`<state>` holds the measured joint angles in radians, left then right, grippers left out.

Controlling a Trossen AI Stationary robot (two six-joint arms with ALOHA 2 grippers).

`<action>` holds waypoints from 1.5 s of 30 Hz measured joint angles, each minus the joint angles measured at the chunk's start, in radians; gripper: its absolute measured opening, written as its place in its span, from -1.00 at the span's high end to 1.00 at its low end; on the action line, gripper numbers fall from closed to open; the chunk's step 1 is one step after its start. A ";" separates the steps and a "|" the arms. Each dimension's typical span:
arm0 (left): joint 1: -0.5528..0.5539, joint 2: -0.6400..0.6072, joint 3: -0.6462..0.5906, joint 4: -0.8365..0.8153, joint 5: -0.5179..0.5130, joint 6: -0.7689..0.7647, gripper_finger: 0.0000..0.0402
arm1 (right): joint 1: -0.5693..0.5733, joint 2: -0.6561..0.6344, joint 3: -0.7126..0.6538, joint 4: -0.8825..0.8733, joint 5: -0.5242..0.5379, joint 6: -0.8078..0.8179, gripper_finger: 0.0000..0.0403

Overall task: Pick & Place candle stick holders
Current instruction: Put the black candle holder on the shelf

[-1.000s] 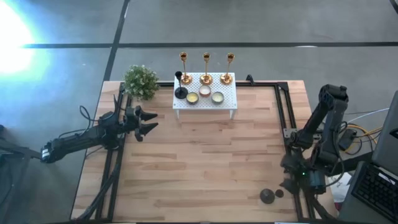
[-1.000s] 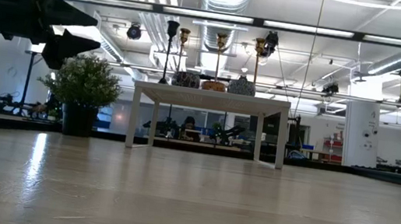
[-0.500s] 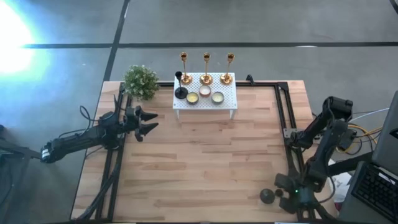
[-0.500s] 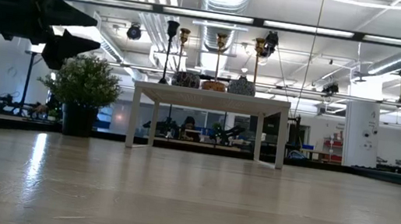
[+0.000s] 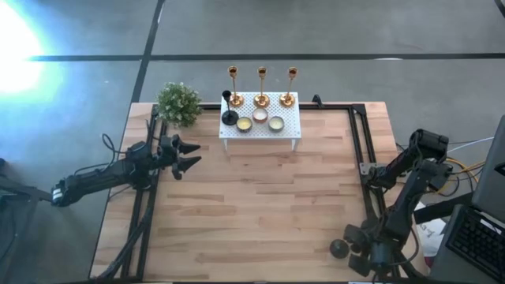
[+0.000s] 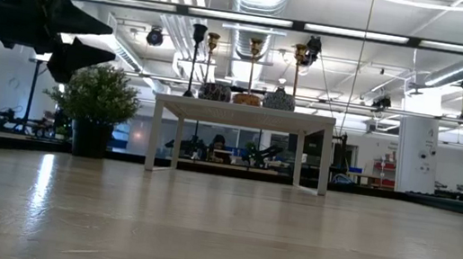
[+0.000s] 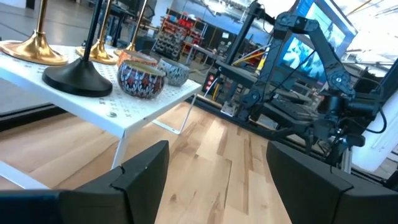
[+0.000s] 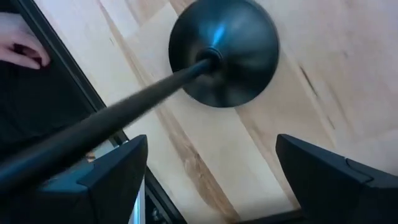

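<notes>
Low with fingers spread wide beside the black candle stick holder (image 8: 222, 53) standing near the table's (image 5: 260, 205) front right corner, right gripper (image 8: 208, 180) touching nothing. Waiting open and empty at the left, left gripper (image 5: 188, 153). Standing on the white rack (image 5: 288, 116): three gold candle stick holders (image 5: 261, 85), another black one (image 5: 229, 110). No readable writing.

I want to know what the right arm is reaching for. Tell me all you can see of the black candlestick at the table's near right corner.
The black candlestick has a round dome base with a dull metallic sheen and a slim dark stem rising from its centre. It stands upright on the bare wooden table, near the right frame rail. The right hand is low beside it, fingers open to either side, not touching.
</notes>
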<state>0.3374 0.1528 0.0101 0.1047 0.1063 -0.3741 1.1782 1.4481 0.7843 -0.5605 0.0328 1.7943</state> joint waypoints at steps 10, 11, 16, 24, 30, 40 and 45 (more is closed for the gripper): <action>0.000 0.002 0.000 -0.010 0.000 0.000 -0.37 | -0.003 0.001 0.012 -0.014 0.121 -0.028 -0.55; 0.000 0.002 0.000 -0.010 0.000 0.000 -0.37 | -0.004 0.000 0.012 -0.014 0.131 -0.029 -0.53; 0.000 0.002 0.000 -0.010 0.000 0.000 -0.37 | -0.005 0.000 0.013 -0.016 0.213 -0.049 -0.46; 0.000 0.002 0.000 -0.010 0.000 0.000 -0.37 | -0.017 -0.001 0.015 -0.009 0.286 -0.066 -0.25; 0.000 0.002 0.000 -0.009 0.000 0.000 -0.37 | -0.044 -0.002 0.014 -0.001 0.321 -0.128 0.21; 0.000 0.002 0.001 -0.010 0.001 0.000 -0.37 | -0.077 -0.001 0.015 0.021 0.395 -0.203 0.94; 0.000 0.002 0.001 -0.010 0.001 0.000 -0.37 | -0.093 -0.001 0.024 0.018 0.445 -0.237 0.95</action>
<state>0.3378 0.1543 0.0109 0.0944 0.1070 -0.3742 1.0854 1.4467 0.8082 -0.5423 0.4773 1.5570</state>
